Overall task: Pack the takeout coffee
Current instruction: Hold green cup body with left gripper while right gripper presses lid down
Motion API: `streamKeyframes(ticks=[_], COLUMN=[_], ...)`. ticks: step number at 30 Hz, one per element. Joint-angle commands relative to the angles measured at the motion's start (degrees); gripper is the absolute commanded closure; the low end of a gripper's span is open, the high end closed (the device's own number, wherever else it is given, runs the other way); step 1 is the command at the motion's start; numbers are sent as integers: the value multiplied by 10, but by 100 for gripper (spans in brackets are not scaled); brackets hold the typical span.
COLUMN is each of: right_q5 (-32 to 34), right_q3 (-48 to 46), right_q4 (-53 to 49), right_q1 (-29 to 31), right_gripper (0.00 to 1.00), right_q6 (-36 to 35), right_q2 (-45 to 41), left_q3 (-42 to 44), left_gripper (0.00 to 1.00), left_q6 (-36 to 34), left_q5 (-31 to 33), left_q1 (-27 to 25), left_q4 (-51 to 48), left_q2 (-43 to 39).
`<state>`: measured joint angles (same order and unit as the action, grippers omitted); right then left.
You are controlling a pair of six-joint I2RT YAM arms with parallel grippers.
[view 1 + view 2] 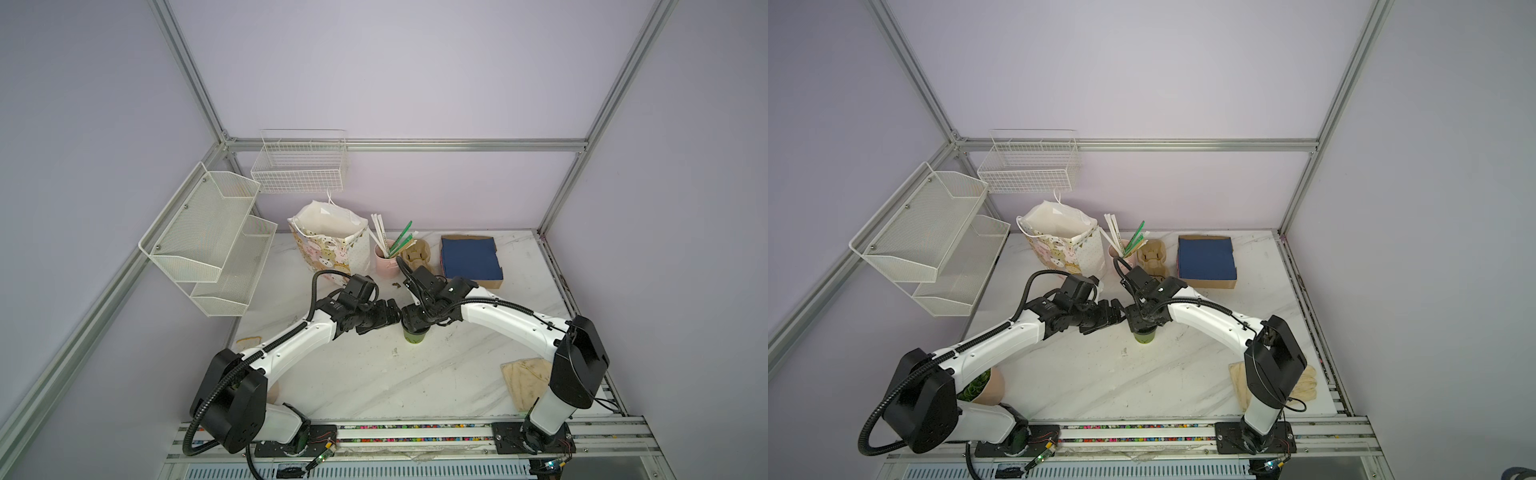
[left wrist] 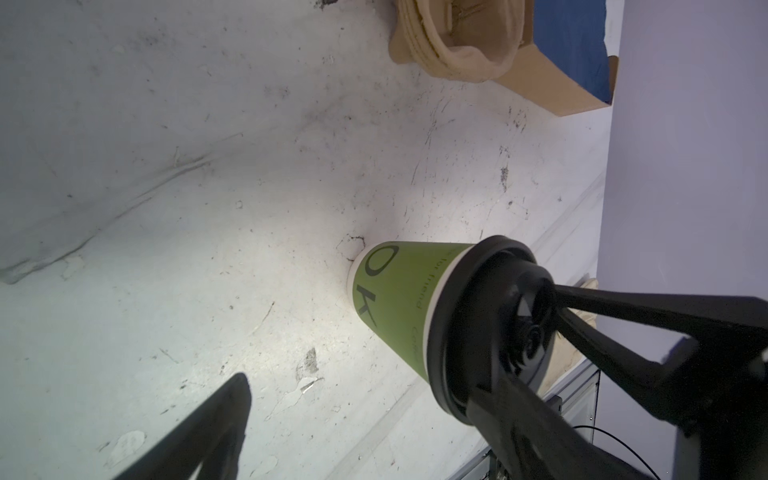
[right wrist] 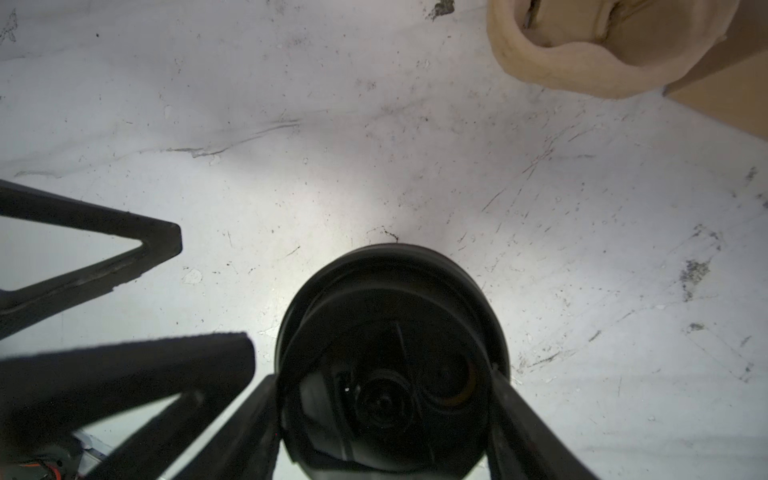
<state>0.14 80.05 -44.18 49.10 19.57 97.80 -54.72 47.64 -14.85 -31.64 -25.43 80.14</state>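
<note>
The takeout coffee (image 1: 415,338) (image 1: 1145,337), an olive-green paper cup with a black lid (image 2: 478,324), stands upright in the middle of the table. My right gripper (image 1: 415,326) (image 3: 384,415) comes down on it from above. Its two fingers press against opposite sides of the lid (image 3: 390,353), so it is shut on the cup. My left gripper (image 1: 392,313) (image 2: 374,399) hovers just left of the cup. It is open and holds nothing, with one finger (image 3: 208,361) close to the lid's edge. The cup's lettering (image 2: 368,286) faces the left wrist view.
A patterned paper bag (image 1: 332,245) stands open at the back. Beside it are a pink mug with straws (image 1: 386,264), a tan pulp cup tray (image 1: 417,253) and a box of blue napkins (image 1: 471,259). A cloth (image 1: 523,378) lies at the front right. Wire shelves (image 1: 208,241) hang on the left.
</note>
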Motion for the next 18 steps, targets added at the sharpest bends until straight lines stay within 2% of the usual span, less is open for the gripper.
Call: streamKeyframes(ticks=[1,9,18], right_q5=[-50,-51,-52], right_q3=[-51,-53,-49], right_q4=[-68,-65,-65], right_q1=[3,3,2], right_gripper=[31,31,31], right_q6=[-5,-5,-6], right_q2=[52,53,56], left_q3=[22,47,47], left_gripper=[10,16,14], left_q6=[11,10,15], left_q5=[-20,-6,-22], left_q1=[-1,-1,-1], left_q4=[23,23,42], left_q2=[1,4,29])
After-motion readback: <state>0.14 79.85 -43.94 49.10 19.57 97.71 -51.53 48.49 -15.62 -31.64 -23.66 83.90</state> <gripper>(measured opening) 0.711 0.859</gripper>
